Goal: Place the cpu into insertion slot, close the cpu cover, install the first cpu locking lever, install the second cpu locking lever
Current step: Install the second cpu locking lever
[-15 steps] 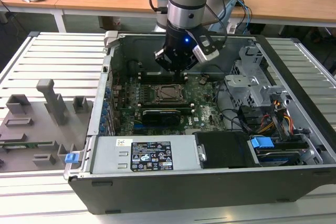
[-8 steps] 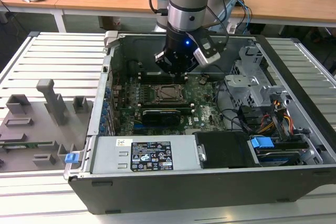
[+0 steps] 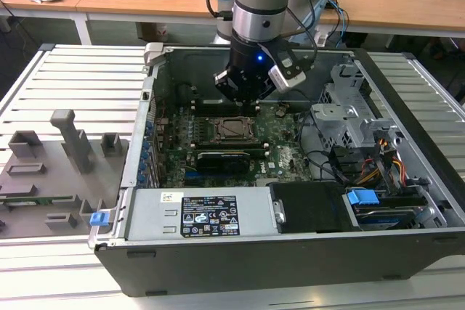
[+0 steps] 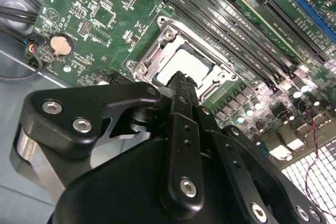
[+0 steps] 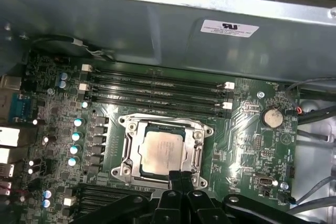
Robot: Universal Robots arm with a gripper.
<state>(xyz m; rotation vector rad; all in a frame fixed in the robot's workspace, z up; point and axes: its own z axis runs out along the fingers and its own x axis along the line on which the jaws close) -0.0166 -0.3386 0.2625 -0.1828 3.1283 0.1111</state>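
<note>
In the exterior view the arm reached down into the open computer case point(image 3: 407, 179) on the bench point(image 3: 73, 78), its tool point(image 3: 243, 101) hanging just above the motherboard point(image 3: 283, 143) beside the socket. In the second wrist view the tool's point(image 4: 181, 80) fingers point(image 4: 181, 90) were pressed together with nothing between them, their tip at the edge of the cpu cover point(image 4: 149, 59). In the first wrist view the cpu point(image 5: 163, 150) sat in the socket, framed by the closed cpu cover point(image 5: 131, 148).
</note>
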